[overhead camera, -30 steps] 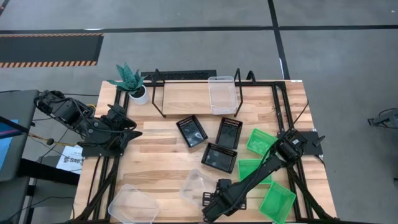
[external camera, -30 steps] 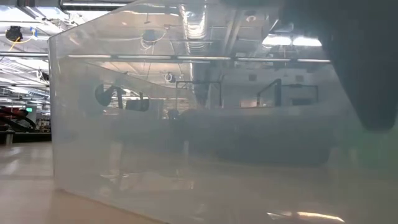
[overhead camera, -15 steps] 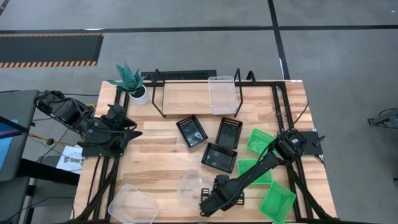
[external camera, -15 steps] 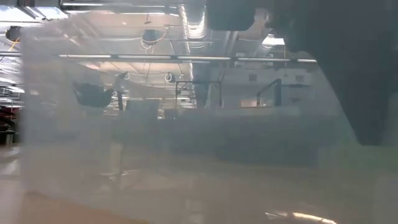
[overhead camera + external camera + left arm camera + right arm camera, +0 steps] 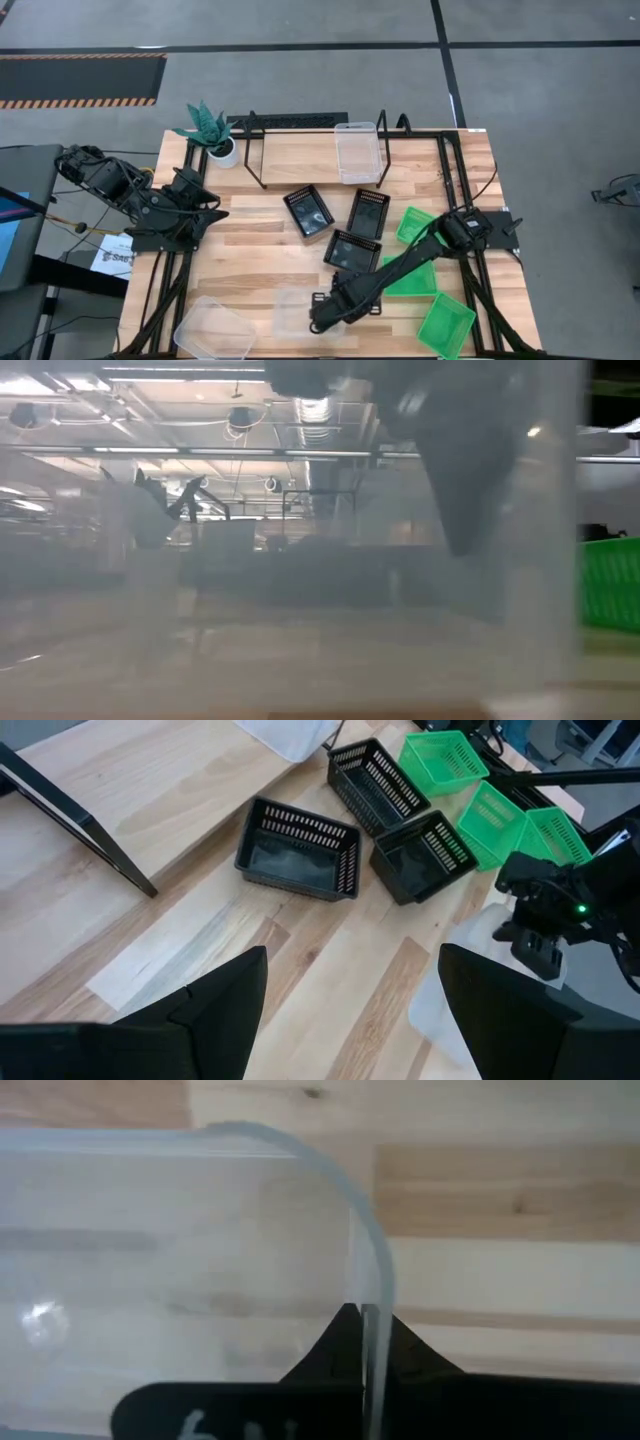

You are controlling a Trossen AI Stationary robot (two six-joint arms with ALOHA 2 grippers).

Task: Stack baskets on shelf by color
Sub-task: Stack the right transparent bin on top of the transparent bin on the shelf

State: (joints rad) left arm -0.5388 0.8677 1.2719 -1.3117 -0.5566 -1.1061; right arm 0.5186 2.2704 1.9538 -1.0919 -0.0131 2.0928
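The right gripper [image 5: 318, 318] is shown at the near edge of the table [image 5: 260, 250], its fingers clamped on the rim of a clear basket [image 5: 297, 312]; in the right wrist view the thin translucent wall [image 5: 372, 1330] is seen pinched between the dark fingers. A second clear basket [image 5: 213, 328] lies near it at the table's near left corner, and a third [image 5: 358, 152] rests on the shelf [image 5: 300, 150] at the far side. Three black baskets [image 5: 352, 252] are grouped at mid-table, close together. Three green baskets [image 5: 446, 325] lie on the right side, partly crossed by the right arm. The left gripper [image 5: 210, 213] is held over the table's left edge, well apart from the baskets, its fingers [image 5: 210, 1010] spread. A potted plant [image 5: 212, 132] stands just beside the shelf's left end.
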